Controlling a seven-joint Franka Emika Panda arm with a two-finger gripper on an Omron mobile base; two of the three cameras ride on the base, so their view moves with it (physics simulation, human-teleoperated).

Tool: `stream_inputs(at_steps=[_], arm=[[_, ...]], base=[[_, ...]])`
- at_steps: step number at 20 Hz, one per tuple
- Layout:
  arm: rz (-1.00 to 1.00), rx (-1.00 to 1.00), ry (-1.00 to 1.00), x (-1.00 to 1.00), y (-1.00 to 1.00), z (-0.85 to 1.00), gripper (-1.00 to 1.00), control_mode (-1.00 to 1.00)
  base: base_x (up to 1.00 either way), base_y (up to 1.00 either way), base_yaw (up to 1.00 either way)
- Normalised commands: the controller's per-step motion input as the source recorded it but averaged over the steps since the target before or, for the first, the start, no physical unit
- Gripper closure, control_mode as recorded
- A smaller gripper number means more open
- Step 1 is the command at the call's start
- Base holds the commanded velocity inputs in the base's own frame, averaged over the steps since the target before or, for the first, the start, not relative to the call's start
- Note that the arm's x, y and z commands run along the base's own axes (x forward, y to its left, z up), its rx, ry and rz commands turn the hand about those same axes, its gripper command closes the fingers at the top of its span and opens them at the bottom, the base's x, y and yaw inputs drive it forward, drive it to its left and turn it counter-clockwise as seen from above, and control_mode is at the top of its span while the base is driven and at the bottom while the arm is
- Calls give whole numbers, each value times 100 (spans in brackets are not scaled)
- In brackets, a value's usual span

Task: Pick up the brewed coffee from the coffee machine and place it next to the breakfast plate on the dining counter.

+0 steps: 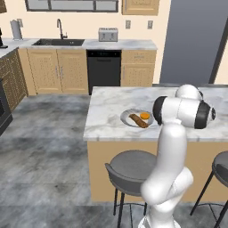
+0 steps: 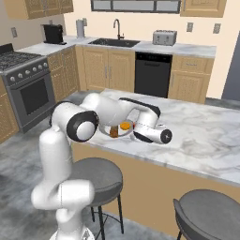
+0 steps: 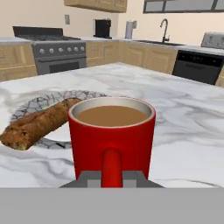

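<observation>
The brewed coffee is a red mug (image 3: pixel 112 135) full of brown liquid, upright and close in front of the hand camera. My gripper (image 3: pixel 112 177) is shut on its handle, which points straight back at me. To the mug's left in the hand view lies the breakfast plate (image 3: pixel 30 105) with its brown sausage (image 3: pixel 37 124). The plate (image 1: pixel 129 116) sits on the marbled dining counter (image 1: pixel 107 107), and my arm reaches over it from the stool side. I cannot tell whether the mug's base touches the counter. The black coffee machine (image 2: pixel 53 33) stands far back on the worktop by the stove.
Round grey stools (image 1: pixel 131 169) (image 2: pixel 208 213) stand along the counter's near side. A sink (image 2: pixel 115 42), silver toaster (image 2: pixel 164 37) and dishwasher (image 2: pixel 151 72) line the back wall, and a stove stands along the left wall. Bare marble stretches to the right of the mug (image 3: pixel 188 131).
</observation>
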Motion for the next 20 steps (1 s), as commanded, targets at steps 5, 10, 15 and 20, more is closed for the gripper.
stream_inputs(at_steps=[5,10,15,20], arm=[[0,0,0,20,-14,-33,100,-100],[0,-1,0,33,0,-21,-100,-100],[0,-6,0,36,14,-3,-100,-100],[0,-9,0,13,24,6,-100,-100]], base=[[0,0,0],[0,0,0],[0,0,0],[0,0,0]])
